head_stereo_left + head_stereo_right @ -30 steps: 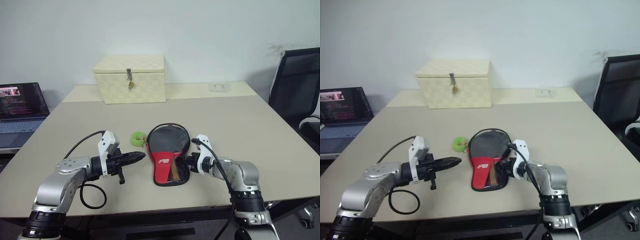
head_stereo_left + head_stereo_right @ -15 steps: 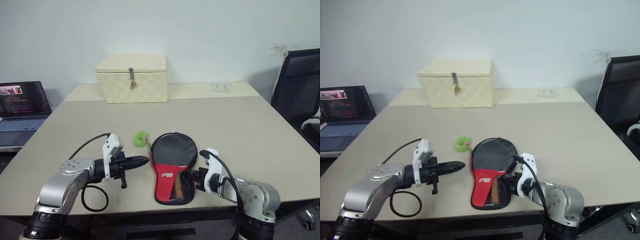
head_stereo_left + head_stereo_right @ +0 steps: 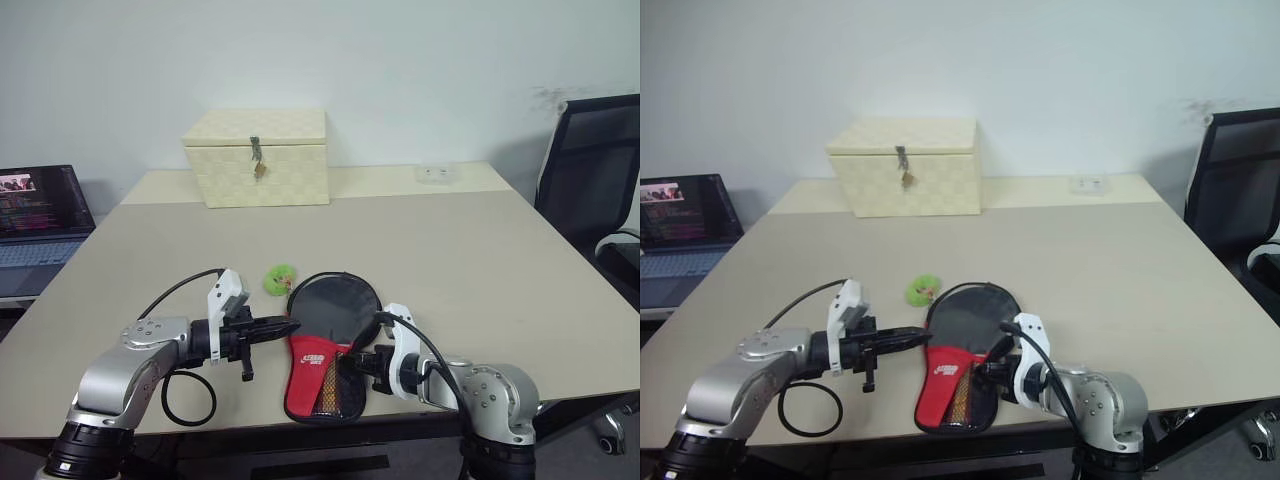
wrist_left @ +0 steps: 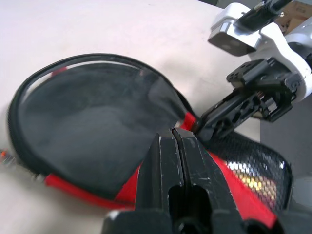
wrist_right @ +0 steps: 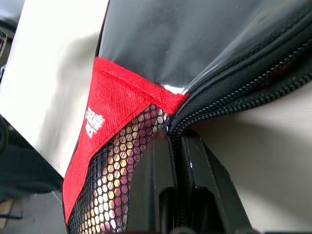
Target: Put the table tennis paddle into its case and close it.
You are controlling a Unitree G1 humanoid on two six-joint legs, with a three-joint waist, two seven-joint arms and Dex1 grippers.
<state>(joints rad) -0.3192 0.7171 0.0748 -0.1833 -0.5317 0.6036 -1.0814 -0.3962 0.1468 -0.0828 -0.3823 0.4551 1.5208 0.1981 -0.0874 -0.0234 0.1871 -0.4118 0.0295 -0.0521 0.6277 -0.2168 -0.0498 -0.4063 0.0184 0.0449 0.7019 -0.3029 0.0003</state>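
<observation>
The black case (image 3: pixel 335 305), with its red logo panel and mesh pocket, lies flat near the table's front edge, its round end away from me. Its green charm (image 3: pixel 278 279) rests just past its left rim. My right gripper (image 3: pixel 348 366) is shut on the case's zipper at the right side of the narrow end, also seen in the right wrist view (image 5: pixel 175 139). My left gripper (image 3: pixel 290 325) is shut and holds nothing, its tip at the case's left edge. The table tennis paddle is hidden, apart from a pale wooden patch behind the mesh (image 4: pixel 248 183).
A cream woven box (image 3: pixel 257 158) with a metal latch stands at the back of the table. A laptop (image 3: pixel 40 215) sits off the left side and a black office chair (image 3: pixel 595 170) at the right. A small white item (image 3: pixel 437 173) lies at the far right edge.
My right gripper has pulled back toward me and to the left, dragging the case's narrow end with it, so the case now lies slanted. The left gripper has moved a little toward me and to the right.
</observation>
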